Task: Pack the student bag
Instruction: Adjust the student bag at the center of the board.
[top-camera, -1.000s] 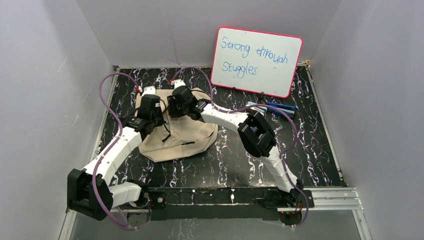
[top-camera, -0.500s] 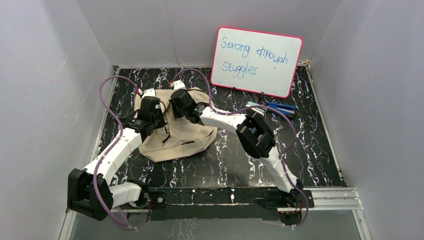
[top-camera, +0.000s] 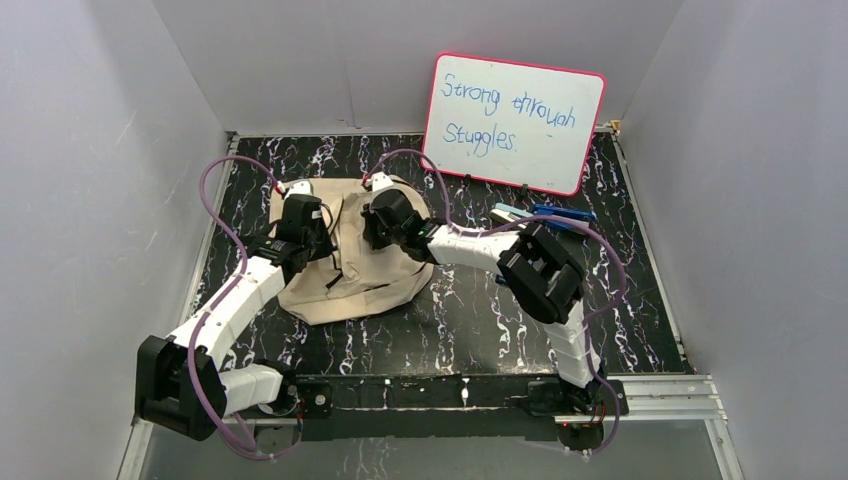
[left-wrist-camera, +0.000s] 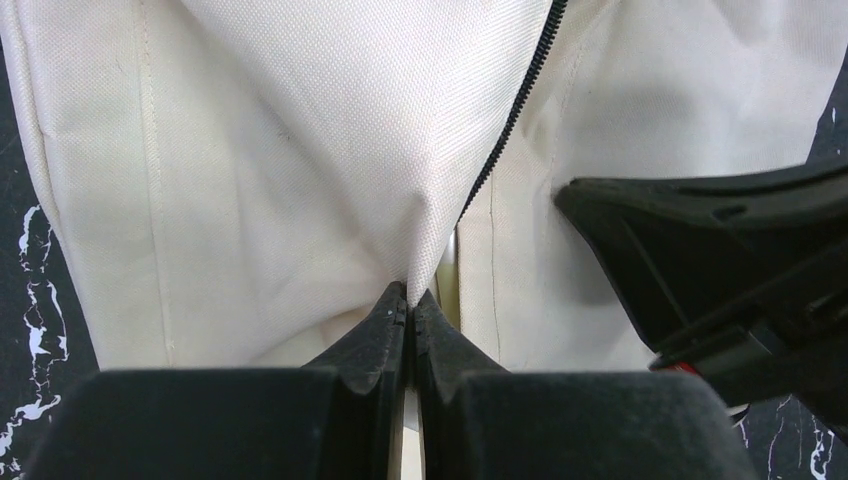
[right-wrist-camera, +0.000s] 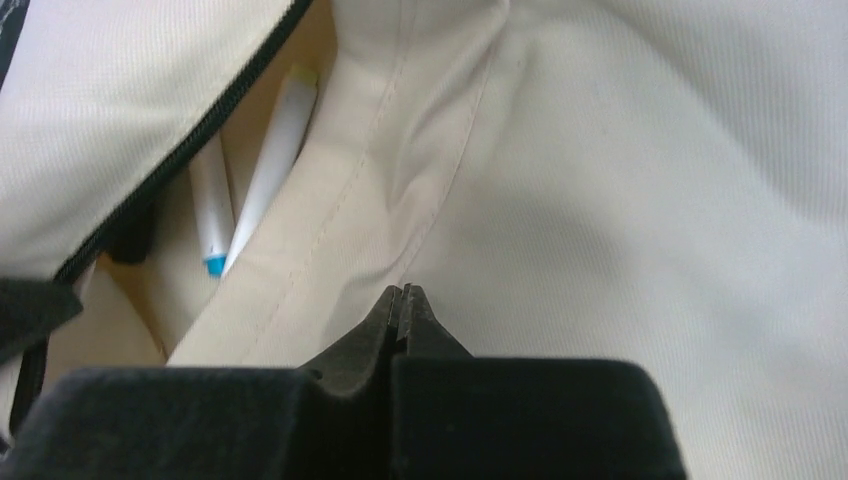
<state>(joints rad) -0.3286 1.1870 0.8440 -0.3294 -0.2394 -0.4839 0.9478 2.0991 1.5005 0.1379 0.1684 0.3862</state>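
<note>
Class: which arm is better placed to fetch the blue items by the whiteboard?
Right: the blue items lie on its side of the student bag; the left gripper pinches fabric farther away.

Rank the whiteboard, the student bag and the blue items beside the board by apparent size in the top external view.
1-2. whiteboard and student bag: these look about alike. The bag is partly covered, so I won't rank them.
3. blue items: clearly the smallest.
</note>
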